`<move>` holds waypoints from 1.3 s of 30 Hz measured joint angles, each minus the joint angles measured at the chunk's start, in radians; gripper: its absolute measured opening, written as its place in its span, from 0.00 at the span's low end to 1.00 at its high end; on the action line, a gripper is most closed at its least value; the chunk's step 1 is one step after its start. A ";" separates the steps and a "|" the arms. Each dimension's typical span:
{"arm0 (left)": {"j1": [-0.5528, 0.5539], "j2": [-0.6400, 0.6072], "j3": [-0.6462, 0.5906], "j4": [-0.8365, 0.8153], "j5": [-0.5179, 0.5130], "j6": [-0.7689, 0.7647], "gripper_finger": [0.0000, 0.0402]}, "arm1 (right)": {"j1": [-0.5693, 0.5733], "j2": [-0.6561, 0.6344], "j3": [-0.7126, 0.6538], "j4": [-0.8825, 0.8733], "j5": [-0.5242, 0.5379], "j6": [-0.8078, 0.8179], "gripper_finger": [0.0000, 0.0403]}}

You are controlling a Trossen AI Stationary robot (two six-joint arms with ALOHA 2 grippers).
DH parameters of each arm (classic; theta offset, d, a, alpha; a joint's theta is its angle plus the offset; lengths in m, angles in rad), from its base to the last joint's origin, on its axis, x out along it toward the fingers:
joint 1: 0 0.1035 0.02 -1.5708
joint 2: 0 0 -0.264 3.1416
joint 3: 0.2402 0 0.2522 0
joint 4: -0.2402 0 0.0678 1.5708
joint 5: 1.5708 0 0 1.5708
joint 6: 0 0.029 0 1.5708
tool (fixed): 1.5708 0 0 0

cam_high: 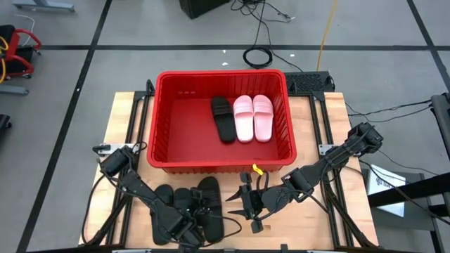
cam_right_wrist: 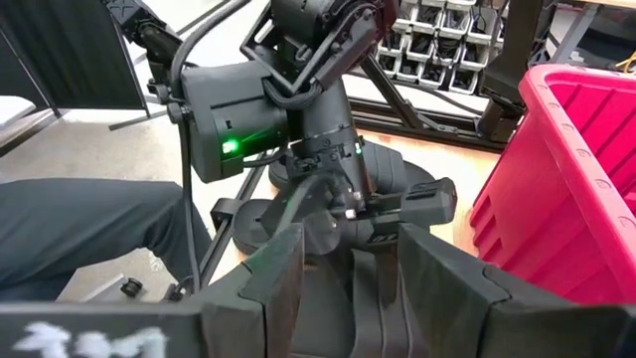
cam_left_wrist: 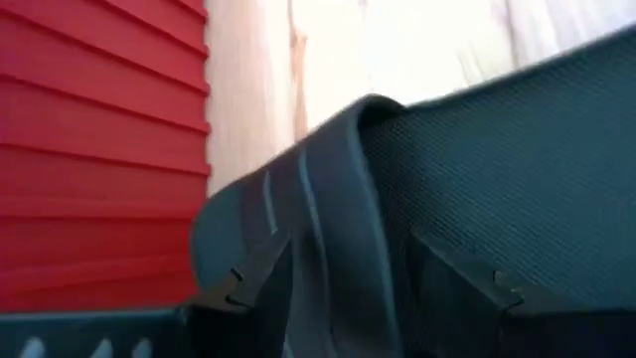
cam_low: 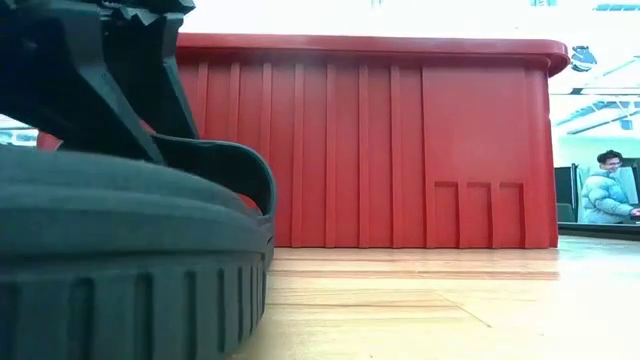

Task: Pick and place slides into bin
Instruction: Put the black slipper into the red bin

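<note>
A grey floor crossed by dark tape lines is surrounding a pale wooden table (cam_high: 119, 116), and cables are trailing across the floor beyond its far edge. In the low view a person in a pale padded jacket (cam_low: 605, 195) is sitting in the room behind.

At the near left of the table, the left hand (cam_high: 184, 226) is reaching down among three black slides (cam_high: 190, 207) lying side by side just in front of the bin (cam_high: 158, 112). In its wrist view its fingers (cam_left_wrist: 467, 293) are sitting spread on either side of a black slide's strap (cam_left_wrist: 328, 229), with the bin's ribbed red wall close beside; I cannot tell whether they are gripping the strap yet.

In the middle, the bin is standing on the table, holding one black slide (cam_high: 223, 118) and, touching it on the right, two pink slides (cam_high: 252, 117) lying side by side.

Just right of the three black slides, the right hand (cam_high: 247, 205) is hovering near the table's front edge with its fingers (cam_right_wrist: 452, 278) spread apart and nothing between them. Its wrist camera is looking across at the left arm (cam_right_wrist: 288, 94) bending over the slides, with the bin's corner (cam_right_wrist: 566, 169) beside it.
</note>
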 joint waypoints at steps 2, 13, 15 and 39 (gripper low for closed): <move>0.001 0.000 0.000 0.003 -0.018 -0.003 0.47 | 0.000 0.000 0.000 -0.002 0.000 0.000 0.38; 0.024 0.000 0.000 0.000 -0.044 -0.034 0.47 | 0.000 0.000 0.000 -0.005 0.000 0.000 0.38; 0.026 0.000 -0.008 0.005 -0.042 -0.037 0.47 | 0.000 0.000 0.000 -0.005 0.000 0.000 0.38; 0.055 -0.001 -0.048 0.013 -0.063 -0.084 0.17 | 0.000 0.000 0.000 -0.005 0.000 0.000 0.38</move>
